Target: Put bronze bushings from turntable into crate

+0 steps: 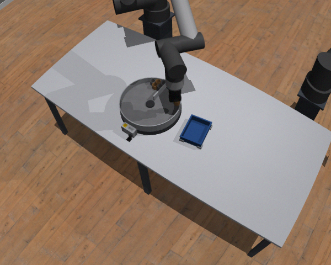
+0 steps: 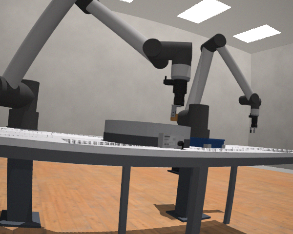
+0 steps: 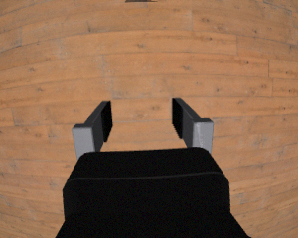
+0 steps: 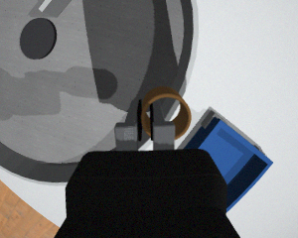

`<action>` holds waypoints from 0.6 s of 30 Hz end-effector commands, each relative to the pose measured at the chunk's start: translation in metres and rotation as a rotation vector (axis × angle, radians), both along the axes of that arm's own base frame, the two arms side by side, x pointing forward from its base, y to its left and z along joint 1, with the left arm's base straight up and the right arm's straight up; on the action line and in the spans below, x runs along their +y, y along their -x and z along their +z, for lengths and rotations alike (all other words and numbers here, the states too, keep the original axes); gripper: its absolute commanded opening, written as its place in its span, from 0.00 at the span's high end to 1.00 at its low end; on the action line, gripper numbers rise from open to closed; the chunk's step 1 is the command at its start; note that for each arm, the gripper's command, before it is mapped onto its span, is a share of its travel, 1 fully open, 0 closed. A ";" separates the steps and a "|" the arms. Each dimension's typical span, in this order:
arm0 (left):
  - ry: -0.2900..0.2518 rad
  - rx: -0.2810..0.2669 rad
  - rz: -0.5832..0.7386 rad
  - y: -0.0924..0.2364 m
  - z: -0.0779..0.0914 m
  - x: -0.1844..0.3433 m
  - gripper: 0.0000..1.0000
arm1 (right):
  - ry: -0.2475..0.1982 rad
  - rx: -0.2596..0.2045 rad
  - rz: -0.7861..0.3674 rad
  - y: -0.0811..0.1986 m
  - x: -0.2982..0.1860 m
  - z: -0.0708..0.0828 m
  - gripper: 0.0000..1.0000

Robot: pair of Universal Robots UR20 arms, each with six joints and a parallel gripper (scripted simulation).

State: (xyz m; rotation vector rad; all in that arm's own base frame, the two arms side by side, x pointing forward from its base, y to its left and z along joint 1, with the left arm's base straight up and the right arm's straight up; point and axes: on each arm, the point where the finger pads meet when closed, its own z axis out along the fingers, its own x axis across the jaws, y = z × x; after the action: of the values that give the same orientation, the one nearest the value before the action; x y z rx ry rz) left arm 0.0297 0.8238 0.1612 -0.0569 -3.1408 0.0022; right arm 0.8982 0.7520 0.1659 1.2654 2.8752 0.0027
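My right gripper (image 1: pixel 175 100) (image 2: pixel 174 114) (image 4: pixel 145 112) is shut on the wall of a bronze bushing (image 1: pixel 176 104) (image 2: pixel 175 117) (image 4: pixel 187 116), one finger inside its bore. It holds the bushing above the turntable's rim, on the side towards the crate. On the turntable (image 1: pixel 137 98) (image 2: pixel 144 126) (image 4: pixel 45 124), more bronze bushings (image 1: pixel 156 84) stand with a steel bushing (image 1: pixel 152 80) near the far wall; how many is unclear. The blue crate (image 1: pixel 195 130) (image 2: pixel 207 142) (image 4: pixel 228 149) sits level between its corner guides and looks empty. My left gripper (image 2: pixel 252 130) (image 3: pixel 141 112) is open and empty.
A thin divider bar (image 1: pixel 159 90) runs from near the dark hub (image 1: pixel 150 103) (image 4: pixel 38 39) towards the turntable's wall. A small grey box (image 1: pixel 128 129) (image 2: pixel 166 140) stands at the turntable's front edge. The left gripper hangs over the floor, away from the turntable.
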 end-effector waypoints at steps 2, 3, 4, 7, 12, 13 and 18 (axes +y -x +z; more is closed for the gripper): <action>-0.001 0.000 0.000 0.000 0.001 0.001 0.00 | 0.000 0.000 -0.001 -0.017 0.049 0.001 1.00; -0.001 0.000 0.000 0.000 0.001 0.001 0.00 | 0.000 0.000 -0.001 -0.020 0.059 0.001 1.00; -0.001 0.000 0.000 0.000 0.001 0.001 0.00 | 0.000 0.000 -0.001 -0.023 0.069 0.001 1.00; -0.001 0.000 0.000 0.000 0.001 0.001 0.00 | 0.000 0.000 -0.001 -0.031 0.096 0.001 1.00; -0.001 0.000 0.000 0.000 0.001 0.001 0.00 | 0.000 0.000 -0.001 -0.041 0.133 0.001 1.00; -0.001 0.000 0.000 0.000 0.001 0.001 0.00 | 0.000 0.000 -0.001 -0.043 0.139 0.001 1.00; -0.001 0.000 0.000 0.000 0.001 0.001 0.00 | 0.000 0.000 -0.001 -0.047 0.155 0.001 1.00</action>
State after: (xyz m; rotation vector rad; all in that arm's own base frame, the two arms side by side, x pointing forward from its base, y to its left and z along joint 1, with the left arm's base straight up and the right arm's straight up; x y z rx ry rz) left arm 0.0297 0.8238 0.1612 -0.0569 -3.1408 0.0022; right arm 0.9397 0.8904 0.1655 1.2660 2.8750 0.0015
